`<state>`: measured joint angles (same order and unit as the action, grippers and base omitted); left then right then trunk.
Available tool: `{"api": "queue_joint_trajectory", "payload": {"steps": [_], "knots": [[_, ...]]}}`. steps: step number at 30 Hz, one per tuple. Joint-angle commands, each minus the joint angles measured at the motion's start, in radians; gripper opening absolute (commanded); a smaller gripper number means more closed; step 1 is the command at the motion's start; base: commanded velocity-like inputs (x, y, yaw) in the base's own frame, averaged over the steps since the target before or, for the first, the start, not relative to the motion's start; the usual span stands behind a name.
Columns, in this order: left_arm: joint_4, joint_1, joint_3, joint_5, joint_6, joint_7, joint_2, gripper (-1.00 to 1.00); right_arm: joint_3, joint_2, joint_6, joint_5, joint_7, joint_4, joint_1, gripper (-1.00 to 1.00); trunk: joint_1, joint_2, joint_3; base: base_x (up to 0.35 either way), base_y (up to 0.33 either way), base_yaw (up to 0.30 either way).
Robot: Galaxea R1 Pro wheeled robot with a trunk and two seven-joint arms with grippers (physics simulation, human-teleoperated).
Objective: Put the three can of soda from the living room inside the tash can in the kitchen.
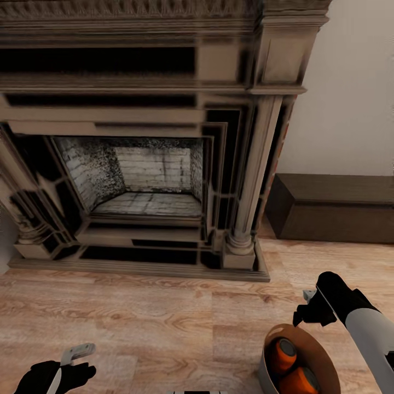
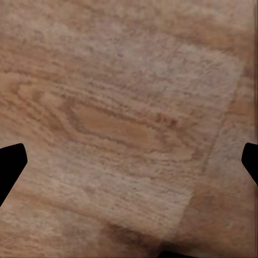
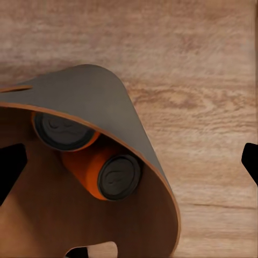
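The light grey trash can (image 1: 288, 329) with a tan-brown inside stands on the wood floor at the lower right of the head view. Two orange soda cans (image 1: 284, 354) (image 1: 304, 380) lie inside it. In the right wrist view the bin's wall (image 3: 91, 102) curves over both orange cans (image 3: 62, 131) (image 3: 110, 174), their grey tops facing the camera. My right gripper (image 1: 307, 310) hovers open just above the bin's far rim, holding nothing. My left gripper (image 1: 76, 354) is open over bare floor at the lower left. The mottled blue can is out of view.
The ornate dark fireplace (image 1: 137, 164) fills the wall straight ahead, its stone base (image 1: 137, 268) on the floor. A long dark low bench (image 1: 339, 210) runs along the white wall at the right. Light wood floor (image 1: 164, 323) spreads between me and the fireplace.
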<state>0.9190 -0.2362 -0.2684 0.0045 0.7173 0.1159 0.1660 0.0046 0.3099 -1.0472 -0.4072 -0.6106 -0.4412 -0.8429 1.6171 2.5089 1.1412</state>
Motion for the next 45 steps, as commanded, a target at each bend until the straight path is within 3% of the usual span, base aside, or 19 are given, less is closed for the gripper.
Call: {"api": "queue_joint_trajectory", "payload": {"steps": [1,4,10,16,27,33,38,45], "knots": [[-0.003,0.000,0.000,0.000,-0.003,0.000,-0.001,1.00,0.000,0.000,0.000,0.000,0.001,0.000,0.000,1.00,0.000,0.000,-0.004,0.000,0.000,0.000],[-0.022,0.000,0.000,0.001,-0.010,0.000,-0.005,1.00,-0.005,0.000,0.000,0.000,0.001,0.000,0.001,1.00,-0.002,-0.001,-0.016,0.000,0.000,0.000],[-0.037,0.000,0.000,0.002,-0.021,0.000,-0.006,1.00,-0.073,0.001,0.000,-0.001,0.007,-0.002,0.001,1.00,-0.004,-0.002,-0.039,0.000,0.000,0.000],[-0.075,0.000,-0.001,0.003,-0.040,0.000,-0.006,1.00,-0.101,0.001,0.000,-0.002,0.012,-0.002,0.001,1.00,-0.007,-0.004,-0.062,0.000,0.000,0.000],[-0.105,0.000,-0.001,0.003,-0.071,-0.001,-0.008,1.00,-0.111,-0.002,0.000,-0.001,0.007,-0.066,0.008,1.00,-0.012,-0.006,-0.105,0.000,0.000,0.000],[-0.151,-0.001,-0.001,0.000,-0.105,-0.005,-0.009,1.00,-0.112,0.000,0.078,-0.001,0.011,-0.071,0.043,1.00,-0.015,-0.008,-0.128,0.000,0.000,0.000],[-0.223,-0.001,0.000,-0.001,-0.150,-0.007,-0.024,1.00,-0.112,0.001,0.128,-0.002,0.014,-0.071,0.069,1.00,-0.017,-0.009,-0.147,0.000,0.000,0.000],[-0.263,-0.002,0.000,-0.003,-0.187,-0.007,-0.030,1.00,-0.113,0.001,0.183,-0.002,0.015,-0.071,0.096,1.00,-0.044,-0.058,-0.169,0.000,0.000,0.000]]}}
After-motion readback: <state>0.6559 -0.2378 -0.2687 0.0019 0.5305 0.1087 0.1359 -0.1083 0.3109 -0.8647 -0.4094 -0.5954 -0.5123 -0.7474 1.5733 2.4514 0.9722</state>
